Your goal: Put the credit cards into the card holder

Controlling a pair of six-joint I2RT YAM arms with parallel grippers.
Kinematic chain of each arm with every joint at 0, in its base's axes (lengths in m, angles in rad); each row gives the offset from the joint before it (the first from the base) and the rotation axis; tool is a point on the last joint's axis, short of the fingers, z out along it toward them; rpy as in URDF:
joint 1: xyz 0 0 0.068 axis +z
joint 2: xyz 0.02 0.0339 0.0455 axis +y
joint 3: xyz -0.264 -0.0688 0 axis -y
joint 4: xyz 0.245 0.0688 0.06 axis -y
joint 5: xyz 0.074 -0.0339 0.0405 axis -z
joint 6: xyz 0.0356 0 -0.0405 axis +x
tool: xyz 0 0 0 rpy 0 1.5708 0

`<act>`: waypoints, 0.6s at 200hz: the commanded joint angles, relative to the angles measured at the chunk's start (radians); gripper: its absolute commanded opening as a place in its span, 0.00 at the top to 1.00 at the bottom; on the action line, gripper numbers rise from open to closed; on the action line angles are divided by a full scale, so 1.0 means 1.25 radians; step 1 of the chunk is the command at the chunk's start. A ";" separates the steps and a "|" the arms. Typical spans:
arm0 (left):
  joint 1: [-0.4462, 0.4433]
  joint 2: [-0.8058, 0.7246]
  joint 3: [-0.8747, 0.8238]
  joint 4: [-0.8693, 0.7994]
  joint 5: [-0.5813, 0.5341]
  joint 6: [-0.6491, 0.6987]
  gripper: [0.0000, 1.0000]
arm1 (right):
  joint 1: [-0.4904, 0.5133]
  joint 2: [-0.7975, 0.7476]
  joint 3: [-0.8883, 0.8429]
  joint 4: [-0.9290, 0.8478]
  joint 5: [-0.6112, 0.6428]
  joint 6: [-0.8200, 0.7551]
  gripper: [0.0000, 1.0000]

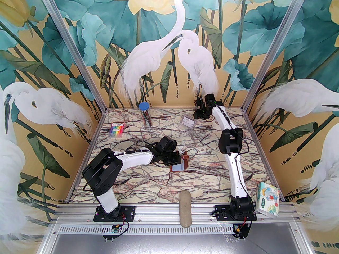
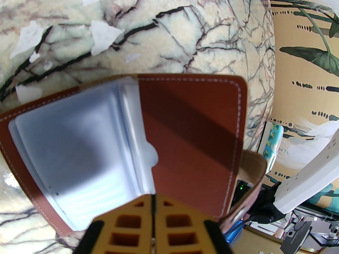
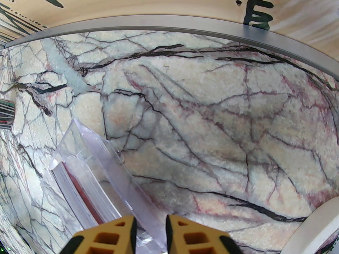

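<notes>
The card holder [image 2: 190, 131] is a reddish-brown leather wallet lying open, with pale clear sleeves [image 2: 79, 147] showing inside. It sits mid-table [image 1: 180, 166], partly under the left wrist. My left gripper [image 2: 153, 198] [image 1: 177, 159] is shut on the near edge of the card holder, where sleeve and leather meet. The credit cards [image 3: 72, 186] are a thin stack, white and red at the edges, standing inside a clear plastic box [image 3: 106, 157] at the back of the table [image 1: 186, 122]. My right gripper [image 3: 150, 221] [image 1: 198, 114] has its fingers narrowly apart, closed on the box's near wall.
A rainbow pen pack [image 1: 117, 129] lies at the far left and a blue-lidded tube [image 1: 145, 113] stands at the back. A tissue pack [image 1: 268, 199] sits at the front right. A grey oblong pad [image 1: 185, 208] lies across the front rail. White scraps [image 2: 103, 37] lie beyond the holder.
</notes>
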 commanded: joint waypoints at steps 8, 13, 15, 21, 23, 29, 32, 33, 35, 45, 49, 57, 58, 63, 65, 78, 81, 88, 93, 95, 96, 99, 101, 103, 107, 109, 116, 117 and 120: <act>-0.008 0.016 0.012 -0.001 -0.004 0.010 0.91 | 0.015 0.016 0.011 -0.036 0.024 -0.011 0.76; -0.007 0.015 0.010 -0.001 -0.004 0.010 0.91 | 0.016 0.013 0.009 -0.036 0.024 -0.011 0.77; -0.008 0.015 0.010 -0.001 -0.004 0.010 0.91 | 0.015 0.013 0.007 -0.036 0.023 -0.011 0.78; -0.007 0.014 0.009 -0.001 -0.005 0.010 0.91 | 0.015 0.011 0.003 -0.037 0.025 -0.013 0.79; -0.007 0.014 0.009 -0.001 -0.006 0.010 0.91 | 0.016 0.011 0.002 -0.037 0.025 -0.013 0.79; -0.008 0.012 0.010 -0.003 -0.009 0.011 0.91 | 0.017 0.007 -0.003 -0.038 0.027 -0.012 0.80; -0.008 0.013 0.010 -0.004 -0.011 0.012 0.91 | 0.016 0.006 -0.006 -0.039 0.027 -0.013 0.81; -0.008 0.013 0.009 -0.005 -0.011 0.012 0.91 | 0.016 0.005 -0.007 -0.039 0.027 -0.012 0.82; -0.008 0.012 0.009 -0.006 -0.012 0.013 0.91 | 0.016 0.004 -0.009 -0.040 0.027 -0.013 0.82; -0.008 0.012 0.009 -0.007 -0.013 0.013 0.91 | 0.018 -0.005 -0.020 -0.041 0.029 -0.012 0.84; -0.008 0.011 0.008 -0.007 -0.013 0.013 0.91 | 0.018 -0.007 -0.025 -0.041 0.030 -0.012 0.84; -0.008 0.011 0.008 -0.006 -0.013 0.013 0.91 | 0.018 -0.016 -0.034 -0.040 0.034 -0.013 0.88; -0.008 0.011 0.007 -0.006 -0.013 0.013 0.91 | 0.018 -0.018 -0.035 -0.040 0.035 -0.014 0.88; -0.008 0.011 0.007 -0.005 -0.013 0.013 0.91 | 0.019 -0.027 -0.043 -0.041 0.040 -0.013 0.90; -0.008 0.011 0.007 -0.005 -0.013 0.013 0.91 | 0.019 -0.030 -0.047 -0.041 0.041 -0.013 0.90; -0.009 0.013 0.005 -0.003 -0.013 0.013 0.91 | 0.023 -0.053 -0.070 -0.038 0.050 -0.012 0.93; -0.009 0.014 0.005 -0.003 -0.013 0.013 0.91 | 0.024 -0.060 -0.076 -0.038 0.053 -0.012 0.93; -0.010 0.015 0.005 -0.001 -0.013 0.011 0.91 | 0.026 -0.075 -0.091 -0.036 0.060 -0.010 0.94; -0.009 0.016 0.005 0.001 -0.012 0.010 0.91 | 0.027 -0.087 -0.103 -0.036 0.068 -0.008 0.96; -0.009 0.016 0.005 0.001 -0.012 0.010 0.91 | 0.027 -0.091 -0.110 -0.036 0.075 -0.007 0.97; -0.009 0.016 0.004 0.002 -0.012 0.010 0.91 | 0.028 -0.094 -0.113 -0.036 0.077 -0.006 0.97; -0.009 0.016 0.004 0.004 -0.012 0.009 0.91 | 0.029 -0.102 -0.120 -0.036 0.082 -0.005 0.98; -0.009 0.016 0.003 0.004 -0.012 0.009 0.91 | 0.029 -0.108 -0.125 -0.036 0.087 -0.004 0.99; -0.009 0.016 0.003 0.005 -0.012 0.009 0.91 | 0.029 -0.113 -0.131 -0.036 0.092 -0.003 0.99; -0.009 0.015 0.003 0.006 -0.012 0.009 0.91 | 0.030 -0.125 -0.143 -0.037 0.099 0.001 1.00; -0.010 0.016 0.002 0.006 -0.012 0.009 0.91 | 0.030 -0.131 -0.150 -0.036 0.104 0.003 1.00; -0.010 0.016 0.002 0.007 -0.012 0.008 0.91 | 0.030 -0.154 -0.175 -0.035 0.115 0.009 1.00; -0.010 0.016 0.002 0.007 -0.012 0.008 0.91 | 0.030 -0.158 -0.179 -0.035 0.116 0.009 1.00; -0.010 0.016 0.002 0.008 -0.013 0.008 0.91 | 0.030 -0.169 -0.192 -0.034 0.121 0.012 1.00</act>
